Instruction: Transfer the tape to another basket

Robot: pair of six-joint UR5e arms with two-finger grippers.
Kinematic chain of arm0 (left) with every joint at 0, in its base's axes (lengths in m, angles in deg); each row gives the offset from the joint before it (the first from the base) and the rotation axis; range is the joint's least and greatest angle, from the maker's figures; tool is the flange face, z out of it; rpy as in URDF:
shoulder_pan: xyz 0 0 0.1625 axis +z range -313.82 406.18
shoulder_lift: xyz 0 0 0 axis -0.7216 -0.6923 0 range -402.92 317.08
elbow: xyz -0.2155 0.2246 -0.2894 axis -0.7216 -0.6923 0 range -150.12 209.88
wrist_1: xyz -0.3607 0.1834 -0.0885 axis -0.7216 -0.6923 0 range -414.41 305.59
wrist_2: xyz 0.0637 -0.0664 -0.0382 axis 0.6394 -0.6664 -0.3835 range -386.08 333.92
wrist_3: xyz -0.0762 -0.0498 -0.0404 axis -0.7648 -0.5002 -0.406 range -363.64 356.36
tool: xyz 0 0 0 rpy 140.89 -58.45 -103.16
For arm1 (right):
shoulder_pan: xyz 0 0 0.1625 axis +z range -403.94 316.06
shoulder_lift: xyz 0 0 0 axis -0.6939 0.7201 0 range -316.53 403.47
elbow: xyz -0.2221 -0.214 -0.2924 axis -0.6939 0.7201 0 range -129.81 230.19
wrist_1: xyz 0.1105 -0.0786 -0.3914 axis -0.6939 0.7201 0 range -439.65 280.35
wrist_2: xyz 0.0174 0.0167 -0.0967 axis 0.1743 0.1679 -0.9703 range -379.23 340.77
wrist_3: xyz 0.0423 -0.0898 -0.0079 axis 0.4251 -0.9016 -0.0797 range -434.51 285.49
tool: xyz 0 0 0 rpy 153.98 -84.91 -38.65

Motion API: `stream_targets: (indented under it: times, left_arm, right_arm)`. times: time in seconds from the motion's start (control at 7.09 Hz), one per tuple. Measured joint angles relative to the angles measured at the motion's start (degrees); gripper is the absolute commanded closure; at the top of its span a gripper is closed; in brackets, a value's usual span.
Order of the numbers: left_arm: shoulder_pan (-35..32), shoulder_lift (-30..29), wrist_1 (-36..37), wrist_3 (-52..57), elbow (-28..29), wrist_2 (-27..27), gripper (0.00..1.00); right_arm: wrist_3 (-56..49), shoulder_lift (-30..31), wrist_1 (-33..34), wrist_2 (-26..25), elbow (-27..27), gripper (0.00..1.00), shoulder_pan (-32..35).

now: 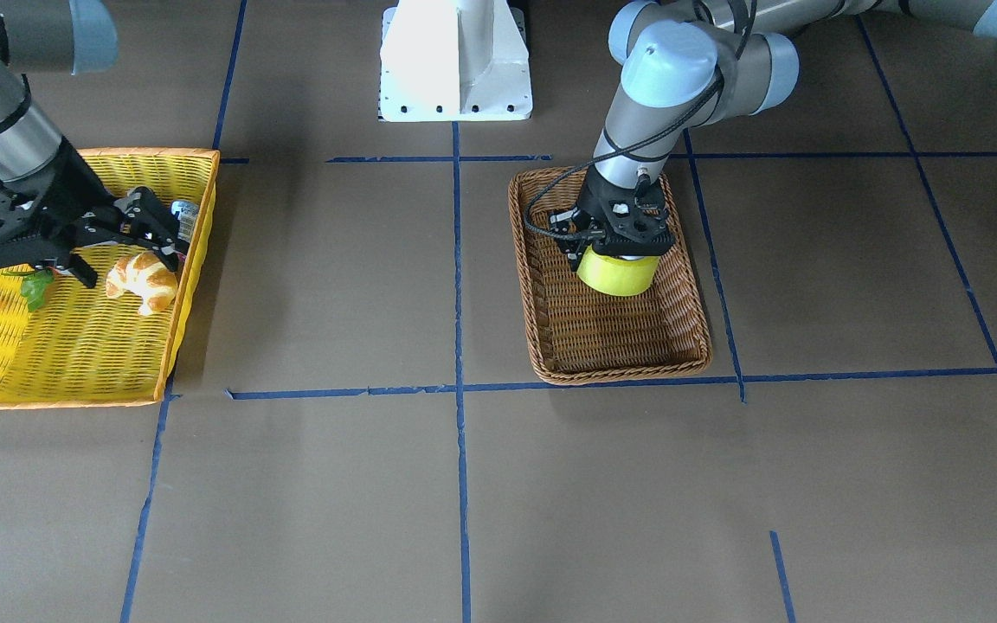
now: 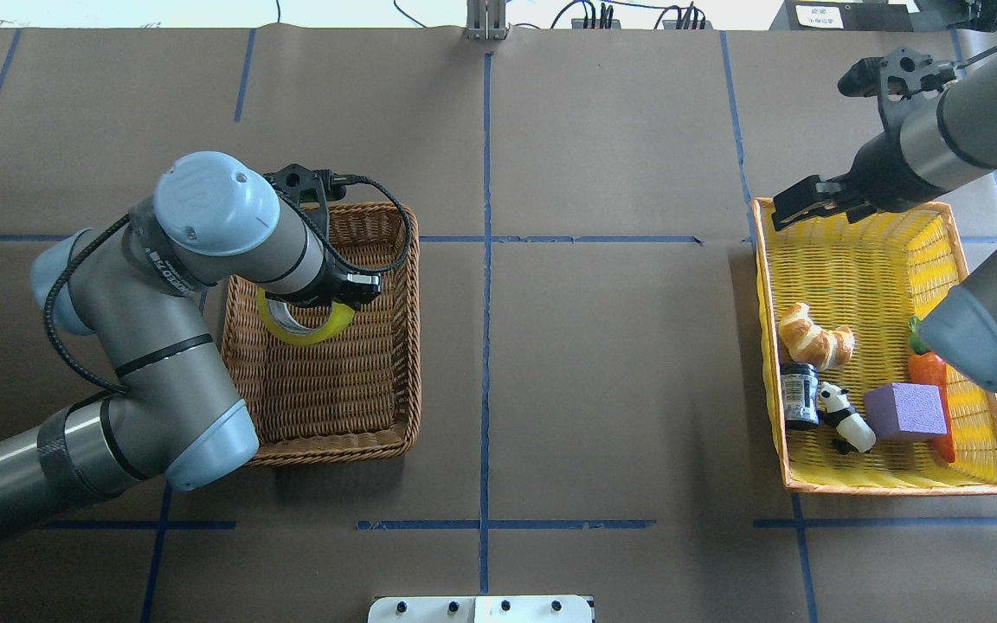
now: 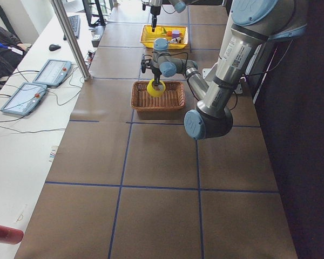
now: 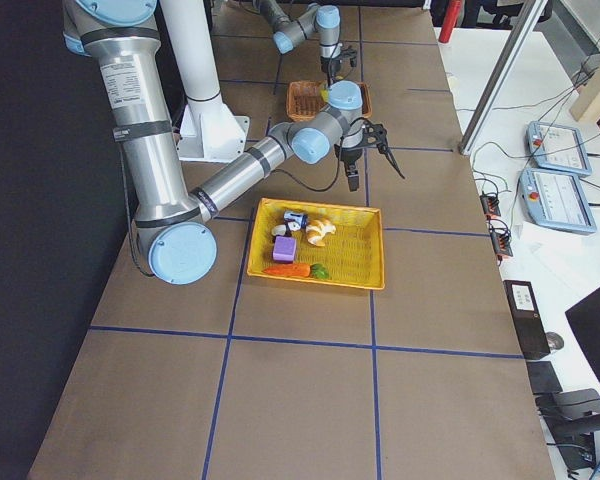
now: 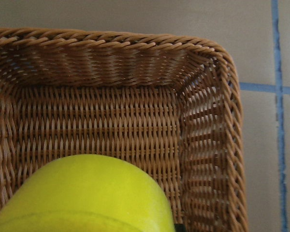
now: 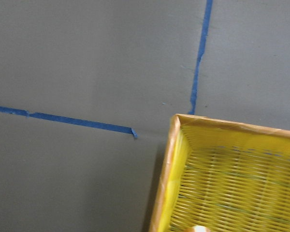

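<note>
The yellow tape roll (image 1: pixel 615 275) hangs in my left gripper (image 1: pixel 620 244), which is shut on it from above. It sits low over the middle of the brown wicker basket (image 1: pixel 620 372). In the overhead view the tape (image 2: pixel 308 324) shows under the left wrist, inside the basket (image 2: pixel 334 450). The left wrist view shows the tape's yellow side (image 5: pixel 87 193) against the basket's woven corner (image 5: pixel 135 41). My right gripper (image 1: pixel 165 238) is open and empty, over the yellow basket's (image 1: pixel 57 394) corner.
The yellow basket (image 2: pixel 888 489) holds a croissant (image 2: pixel 814 337), a can (image 2: pixel 800 394), a panda figure (image 2: pixel 845 415), a purple block (image 2: pixel 905 411) and a carrot (image 2: pixel 931 372). The white robot base (image 1: pixel 455 61) stands at the table's middle edge. Blue tape lines mark the brown table.
</note>
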Motion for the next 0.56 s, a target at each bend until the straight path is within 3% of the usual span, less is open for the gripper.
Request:
stream_targets:
  times: [0.42,0.56]
  left_arm:
    - [2.0,0.2,0.5,4.4,1.8,1.3,0.94]
    - [2.2,0.5,0.6,4.5,1.7,1.3,0.67]
  right_arm:
    - [-6.7,0.4,4.5,3.9,0.2,0.00,5.0]
    - [-6.9,0.5,4.8,4.3,0.1,0.00,5.4]
